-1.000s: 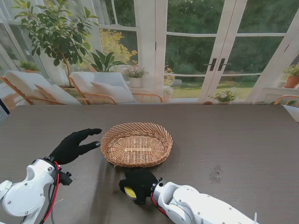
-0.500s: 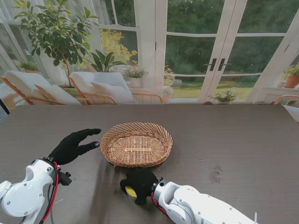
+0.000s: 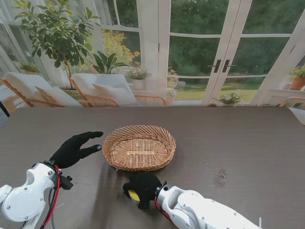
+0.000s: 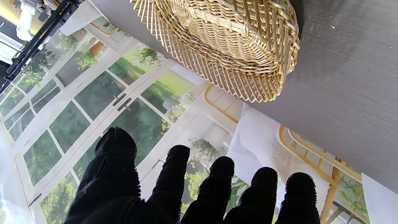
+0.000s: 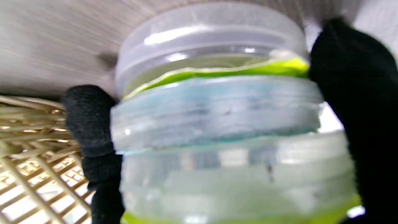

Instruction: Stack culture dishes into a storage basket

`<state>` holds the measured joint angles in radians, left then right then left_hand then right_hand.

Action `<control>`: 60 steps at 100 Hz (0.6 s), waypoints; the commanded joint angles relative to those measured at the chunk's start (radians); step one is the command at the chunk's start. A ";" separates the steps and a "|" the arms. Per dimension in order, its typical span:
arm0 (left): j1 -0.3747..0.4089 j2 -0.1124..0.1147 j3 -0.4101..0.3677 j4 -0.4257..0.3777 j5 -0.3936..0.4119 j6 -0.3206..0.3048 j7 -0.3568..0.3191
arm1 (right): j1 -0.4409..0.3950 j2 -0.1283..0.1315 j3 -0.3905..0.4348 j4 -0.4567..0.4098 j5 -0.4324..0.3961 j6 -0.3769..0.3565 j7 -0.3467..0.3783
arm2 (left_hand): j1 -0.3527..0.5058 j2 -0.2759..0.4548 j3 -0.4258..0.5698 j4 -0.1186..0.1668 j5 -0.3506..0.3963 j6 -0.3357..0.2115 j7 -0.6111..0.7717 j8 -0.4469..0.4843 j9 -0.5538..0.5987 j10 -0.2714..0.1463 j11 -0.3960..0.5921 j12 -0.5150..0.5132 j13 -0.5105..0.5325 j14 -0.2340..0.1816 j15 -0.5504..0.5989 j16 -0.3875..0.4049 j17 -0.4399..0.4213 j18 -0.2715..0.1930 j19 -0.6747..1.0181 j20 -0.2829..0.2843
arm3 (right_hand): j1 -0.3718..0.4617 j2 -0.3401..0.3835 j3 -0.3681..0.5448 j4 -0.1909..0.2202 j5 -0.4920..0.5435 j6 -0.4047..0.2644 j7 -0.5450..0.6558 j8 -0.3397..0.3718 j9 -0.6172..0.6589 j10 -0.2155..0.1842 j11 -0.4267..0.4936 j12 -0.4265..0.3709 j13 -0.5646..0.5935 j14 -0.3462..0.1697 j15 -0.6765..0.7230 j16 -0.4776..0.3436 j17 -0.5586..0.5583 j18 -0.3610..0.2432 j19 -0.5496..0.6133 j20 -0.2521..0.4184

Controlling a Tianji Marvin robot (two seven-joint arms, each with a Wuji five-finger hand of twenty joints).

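Counter (image 3: 248,138): dark, wood-grained.
Basket (image 3: 139,147): oval wicker, long axis left-right, between both hands.
Left hand (image 3: 74,149): empty, fingers spread.
Right hand (image 3: 141,187): closed around dishes.
Dishes (image 5: 214,124): clear stacked rounds, yellow-green and blue layers.

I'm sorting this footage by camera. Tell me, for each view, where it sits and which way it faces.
Stand view: above the shoulders, looking down at the table; shows both arms, left hand and right hand.
Left wrist view: along the open left hand's fingers, toward the basket.
Right wrist view: along the fingers, onto the stacked culture dishes it grips.
All three share the basket.
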<state>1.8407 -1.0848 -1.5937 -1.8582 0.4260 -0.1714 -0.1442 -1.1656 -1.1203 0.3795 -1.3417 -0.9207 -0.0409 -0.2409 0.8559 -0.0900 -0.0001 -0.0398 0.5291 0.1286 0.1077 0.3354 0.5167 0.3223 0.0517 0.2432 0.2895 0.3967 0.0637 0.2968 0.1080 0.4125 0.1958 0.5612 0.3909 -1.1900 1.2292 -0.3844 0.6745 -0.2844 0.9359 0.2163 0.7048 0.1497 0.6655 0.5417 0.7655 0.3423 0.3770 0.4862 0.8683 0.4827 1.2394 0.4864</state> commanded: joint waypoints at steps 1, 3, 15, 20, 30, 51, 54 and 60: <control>0.002 -0.003 0.000 -0.003 -0.002 -0.003 -0.017 | -0.046 0.020 -0.027 0.072 -0.002 -0.006 0.049 | 0.025 0.039 -0.017 0.029 0.011 0.002 0.003 0.004 0.011 0.005 0.002 0.008 0.011 0.012 0.004 0.008 0.001 0.024 -0.009 0.009 | 0.236 0.096 0.192 0.041 0.197 0.067 0.322 0.019 0.384 -0.115 0.211 0.149 0.545 -0.315 0.526 0.112 0.189 -0.199 0.167 0.076; 0.002 -0.003 0.000 -0.003 -0.002 -0.003 -0.016 | -0.046 0.019 -0.027 0.072 -0.002 -0.006 0.048 | 0.025 0.039 -0.017 0.029 0.010 0.002 0.003 0.004 0.010 0.006 0.001 0.008 0.010 0.013 0.004 0.007 0.000 0.024 -0.009 0.009 | 0.236 0.099 0.192 0.042 0.201 0.067 0.323 0.020 0.387 -0.115 0.212 0.149 0.546 -0.316 0.529 0.113 0.189 -0.201 0.167 0.076; 0.002 -0.003 0.000 -0.003 -0.002 -0.003 -0.016 | -0.047 0.016 -0.024 0.079 -0.001 -0.011 0.034 | 0.025 0.038 -0.017 0.029 0.010 0.002 0.002 0.003 0.011 0.005 0.002 0.008 0.011 0.014 0.004 0.008 0.001 0.024 -0.009 0.009 | 0.243 0.117 0.185 0.045 0.222 0.070 0.333 0.022 0.405 -0.115 0.225 0.158 0.548 -0.330 0.569 0.129 0.196 -0.220 0.184 0.084; 0.002 -0.003 0.000 -0.003 -0.002 -0.002 -0.016 | -0.048 0.015 -0.024 0.081 -0.002 -0.013 0.028 | 0.025 0.039 -0.017 0.029 0.011 0.002 0.003 0.004 0.011 0.005 0.002 0.008 0.011 0.012 0.004 0.008 0.001 0.023 -0.009 0.009 | 0.245 0.116 0.184 0.045 0.227 0.071 0.336 0.023 0.412 -0.114 0.236 0.166 0.550 -0.340 0.599 0.139 0.200 -0.233 0.195 0.089; 0.003 -0.003 0.000 -0.004 -0.001 -0.002 -0.016 | -0.047 0.014 -0.024 0.084 0.001 -0.015 0.027 | 0.026 0.039 -0.017 0.029 0.013 0.003 0.003 0.004 0.011 0.009 0.002 0.008 0.010 0.012 0.004 0.008 0.000 0.024 -0.009 0.009 | 0.248 0.119 0.185 0.045 0.231 0.070 0.339 0.025 0.416 -0.115 0.249 0.178 0.551 -0.348 0.620 0.143 0.202 -0.239 0.202 0.092; 0.004 -0.003 -0.002 -0.005 -0.001 -0.002 -0.015 | -0.049 0.013 -0.020 0.084 0.003 -0.019 0.023 | 0.026 0.038 -0.017 0.029 0.011 0.001 0.003 0.004 0.012 0.008 0.002 0.008 0.012 0.013 0.004 0.008 0.000 0.024 -0.009 0.009 | 0.247 0.128 0.184 0.046 0.225 0.071 0.344 0.029 0.416 -0.114 0.252 0.184 0.550 -0.355 0.632 0.143 0.204 -0.247 0.207 0.095; 0.004 -0.003 -0.002 -0.005 -0.002 -0.002 -0.015 | -0.050 0.013 -0.019 0.084 0.003 -0.020 0.024 | 0.026 0.039 -0.017 0.029 0.011 0.004 0.003 0.004 0.012 0.008 0.002 0.008 0.011 0.014 0.004 0.008 0.001 0.024 -0.009 0.009 | 0.247 0.130 0.185 0.047 0.223 0.071 0.345 0.029 0.415 -0.115 0.253 0.185 0.550 -0.355 0.633 0.144 0.205 -0.248 0.208 0.095; 0.003 -0.003 -0.002 -0.005 -0.002 -0.002 -0.016 | -0.052 0.013 -0.015 0.081 0.003 -0.023 0.023 | 0.025 0.039 -0.018 0.029 0.013 0.001 0.003 0.004 0.011 0.006 0.002 0.008 0.012 0.013 0.004 0.008 0.001 0.024 -0.009 0.009 | 0.246 0.131 0.185 0.047 0.221 0.071 0.346 0.030 0.414 -0.115 0.253 0.186 0.550 -0.356 0.634 0.143 0.205 -0.250 0.209 0.096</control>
<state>1.8409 -1.0848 -1.5942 -1.8583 0.4261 -0.1719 -0.1434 -1.1704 -1.1253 0.3869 -1.3246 -0.9169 -0.0573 -0.2685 0.8559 -0.0900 -0.0001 -0.0398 0.5291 0.1286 0.1078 0.3354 0.5167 0.3223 0.0517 0.2433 0.2896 0.3978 0.0637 0.2968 0.1080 0.4125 0.1958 0.5612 0.3894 -1.1905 1.2268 -0.4187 0.6961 -0.2851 0.9359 0.2114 0.7266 0.1497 0.6647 0.5526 0.7734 0.3337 0.3769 0.5297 0.8817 0.4850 1.2478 0.4870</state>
